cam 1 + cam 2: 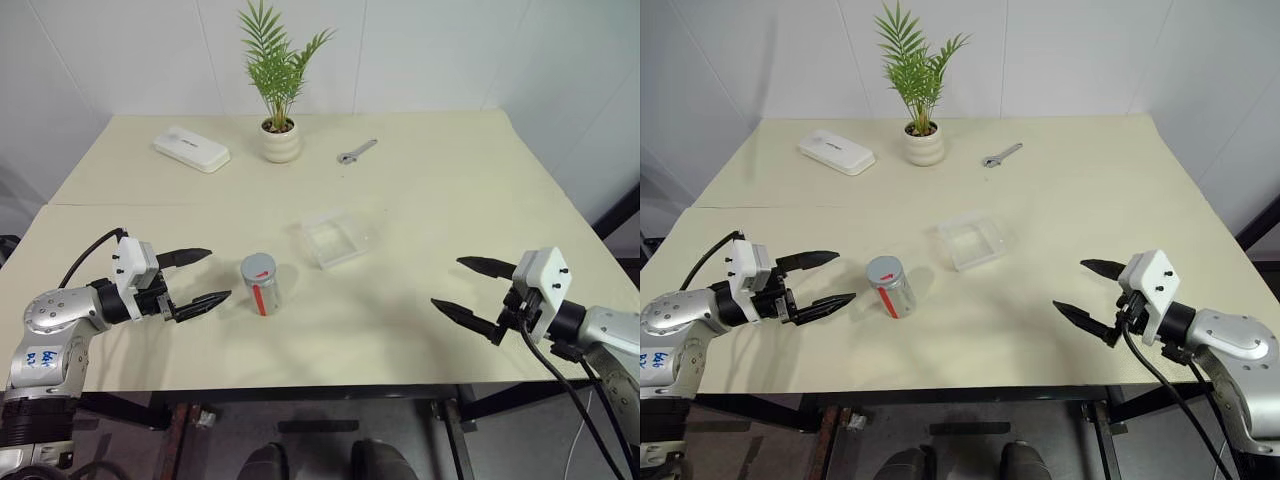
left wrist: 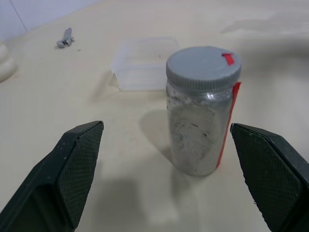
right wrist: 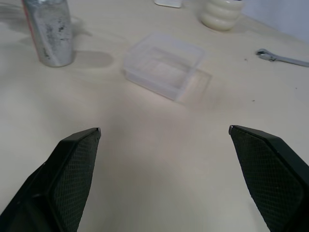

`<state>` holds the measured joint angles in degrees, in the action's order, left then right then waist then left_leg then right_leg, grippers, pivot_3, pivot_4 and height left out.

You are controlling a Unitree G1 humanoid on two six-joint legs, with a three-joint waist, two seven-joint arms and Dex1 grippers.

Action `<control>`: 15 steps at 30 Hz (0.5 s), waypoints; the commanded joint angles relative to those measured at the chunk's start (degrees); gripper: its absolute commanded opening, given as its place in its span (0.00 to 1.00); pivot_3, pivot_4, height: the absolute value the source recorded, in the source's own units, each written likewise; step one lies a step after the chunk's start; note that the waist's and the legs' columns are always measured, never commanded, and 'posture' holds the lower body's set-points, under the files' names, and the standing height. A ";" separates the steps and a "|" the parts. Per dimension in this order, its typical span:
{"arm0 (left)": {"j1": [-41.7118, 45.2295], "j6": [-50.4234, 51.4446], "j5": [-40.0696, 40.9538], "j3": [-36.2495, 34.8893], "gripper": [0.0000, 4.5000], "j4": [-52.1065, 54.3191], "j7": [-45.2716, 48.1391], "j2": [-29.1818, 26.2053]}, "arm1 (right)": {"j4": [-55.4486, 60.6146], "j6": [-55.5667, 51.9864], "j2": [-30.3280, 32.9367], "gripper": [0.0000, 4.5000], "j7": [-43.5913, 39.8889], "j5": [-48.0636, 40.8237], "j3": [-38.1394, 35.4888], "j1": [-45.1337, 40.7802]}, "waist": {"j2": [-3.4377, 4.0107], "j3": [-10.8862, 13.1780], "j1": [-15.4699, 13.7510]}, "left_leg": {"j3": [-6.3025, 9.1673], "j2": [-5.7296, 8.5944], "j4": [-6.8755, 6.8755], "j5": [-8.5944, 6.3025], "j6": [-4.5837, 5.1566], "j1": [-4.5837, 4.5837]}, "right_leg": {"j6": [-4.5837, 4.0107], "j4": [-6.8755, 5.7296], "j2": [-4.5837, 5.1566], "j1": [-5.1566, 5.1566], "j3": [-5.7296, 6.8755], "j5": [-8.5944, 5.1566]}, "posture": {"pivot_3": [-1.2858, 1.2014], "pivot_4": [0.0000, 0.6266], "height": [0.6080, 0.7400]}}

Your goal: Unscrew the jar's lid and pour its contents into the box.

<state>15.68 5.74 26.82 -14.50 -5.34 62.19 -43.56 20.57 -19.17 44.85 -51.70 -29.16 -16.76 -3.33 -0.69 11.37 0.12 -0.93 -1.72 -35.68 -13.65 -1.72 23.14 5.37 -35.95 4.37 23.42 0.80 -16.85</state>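
Note:
The jar [image 1: 262, 288] stands upright near the table's front, left of centre, clear-walled with a red label strip. Its grey lid [image 2: 203, 66] with a red mark sits on top, closed. The contents cannot be made out through the cloudy wall. My left gripper [image 1: 205, 278] is open just left of the jar, fingers level and pointing at it, not touching. The box [image 1: 338, 238] of clear plastic lies a little behind and right of the jar. My right gripper [image 1: 468, 288] hangs open over the table's front right, well apart from both.
A white plant pot [image 1: 281, 141] with a green palm stands at the back centre. A white rectangular case [image 1: 191, 149] lies at the back left, and a small wrench [image 1: 356, 151] lies at the back, right of the pot. The table's front edge [image 1: 320, 388] runs below both grippers.

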 commanded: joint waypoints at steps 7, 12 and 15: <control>-7.58 2.75 3.16 -4.73 1.00 11.33 -5.18 1.71 | 1.19 -0.10 0.27 1.00 -1.23 -2.27 0.67 -3.99 | -0.01 0.00 0.33 | -0.19 -0.08 -0.10 0.00 0.01 -0.05 | -0.01 0.00 -0.02 0.01 -0.20 0.07 | 0.52 0.24 1.00; -16.94 6.24 2.72 -6.09 1.00 25.41 -17.34 8.65 | 0.78 -0.20 -2.01 1.00 -2.18 -4.26 4.49 -11.22 | -0.03 0.01 0.24 | -0.29 -0.21 -0.17 -0.02 0.04 -0.07 | 0.05 0.00 0.02 0.03 -0.37 0.14 | 0.52 0.24 1.00; -20.46 7.34 1.00 -4.78 1.00 30.84 -22.67 12.44 | 0.52 -0.86 -2.99 1.00 -3.60 -5.02 7.14 -14.86 | -0.04 0.02 0.10 | -0.34 -0.27 -0.25 -0.04 0.07 -0.06 | 0.13 0.00 0.01 0.03 -0.54 0.19 | 0.52 0.24 1.00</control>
<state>-4.03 12.76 28.31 -19.11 21.56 42.66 -31.74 20.00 -20.16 42.17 -54.40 -32.80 -9.83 -16.56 -0.73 11.38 0.23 -1.28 -1.95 -35.95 -13.69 -1.64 23.09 5.50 -35.95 4.36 23.44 0.24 -16.66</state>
